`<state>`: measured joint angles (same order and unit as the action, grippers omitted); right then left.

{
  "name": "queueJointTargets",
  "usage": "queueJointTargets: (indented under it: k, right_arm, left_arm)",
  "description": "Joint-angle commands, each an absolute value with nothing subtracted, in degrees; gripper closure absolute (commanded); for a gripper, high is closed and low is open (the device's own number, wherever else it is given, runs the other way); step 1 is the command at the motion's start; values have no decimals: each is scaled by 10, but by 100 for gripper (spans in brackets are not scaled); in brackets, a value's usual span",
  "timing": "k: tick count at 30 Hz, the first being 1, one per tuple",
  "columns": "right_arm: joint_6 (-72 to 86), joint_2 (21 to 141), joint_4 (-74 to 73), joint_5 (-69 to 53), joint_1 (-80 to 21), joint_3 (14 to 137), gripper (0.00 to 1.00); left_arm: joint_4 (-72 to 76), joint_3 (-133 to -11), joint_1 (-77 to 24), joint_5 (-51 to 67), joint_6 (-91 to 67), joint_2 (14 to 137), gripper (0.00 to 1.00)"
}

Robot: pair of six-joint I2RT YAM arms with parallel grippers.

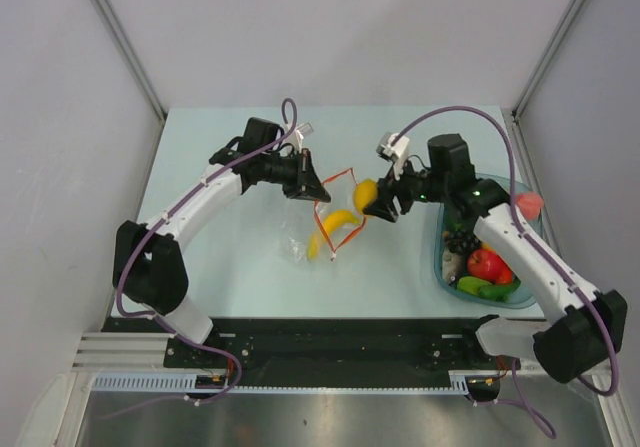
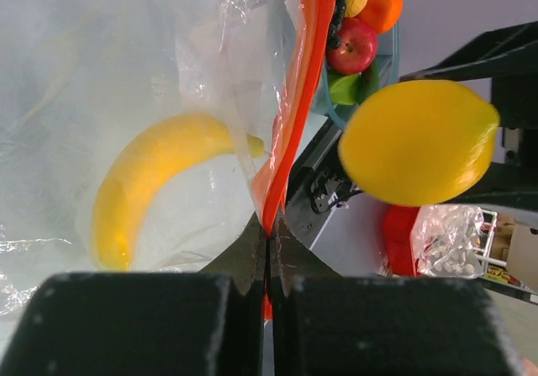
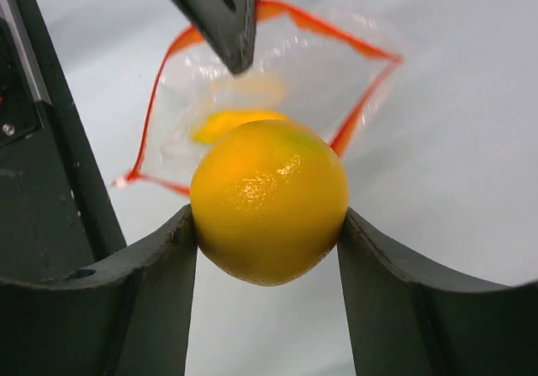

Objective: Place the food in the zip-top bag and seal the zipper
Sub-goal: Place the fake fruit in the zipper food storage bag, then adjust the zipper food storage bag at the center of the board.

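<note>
The clear zip-top bag (image 1: 300, 235) hangs open over the table's middle, with a yellow banana (image 1: 335, 225) inside it. My left gripper (image 1: 312, 185) is shut on its red-orange zipper (image 1: 337, 175) and holds the rim up. In the left wrist view the zipper (image 2: 307, 73) runs up from the closed left gripper (image 2: 269, 229), with the banana (image 2: 143, 182) behind the plastic. My right gripper (image 1: 375, 202) is shut on a yellow lemon (image 1: 366, 195) just right of the bag's mouth. The right wrist view shows the lemon (image 3: 269, 199) clamped in the right gripper (image 3: 267, 225), above the open bag (image 3: 277, 90).
A teal translucent tub (image 1: 440, 267) stands at the right under the right arm. It holds more food, among it a red piece (image 1: 485, 264) and green pieces (image 1: 480, 288). A pink piece (image 1: 529, 204) lies at its far rim.
</note>
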<state>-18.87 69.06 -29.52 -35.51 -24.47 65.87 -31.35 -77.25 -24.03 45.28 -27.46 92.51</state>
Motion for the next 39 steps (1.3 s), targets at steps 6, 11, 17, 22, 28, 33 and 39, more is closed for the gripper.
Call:
queueJointTargets:
  k: [6, 11, 17, 22, 28, 33, 39]
  right_arm:
    - [-194, 781, -94, -336, -336, 674, 58]
    - [-206, 792, -101, -320, -354, 674, 7]
    - [-177, 755, -156, -309, -347, 673, 0]
    - [-63, 717, -206, -334, -249, 672, 0]
    - [-40, 729, -267, -395, -168, 629, 7]
    - [-22, 765, -259, -455, -167, 606, 13]
    - [-12, 790, -221, -456, -205, 573, 20]
  left_arm:
    - [-282, -777, -244, 495, -293, 914, 100]
    - [-280, -778, -243, 504, -290, 911, 100]
    - [-275, -780, -243, 514, -287, 914, 100]
    - [-271, -783, -243, 519, -285, 913, 100]
    - [-266, -790, -243, 519, -288, 915, 100]
    - [-269, -804, -243, 520, -287, 921, 100]
    - [-283, -821, -243, 524, -277, 925, 99]
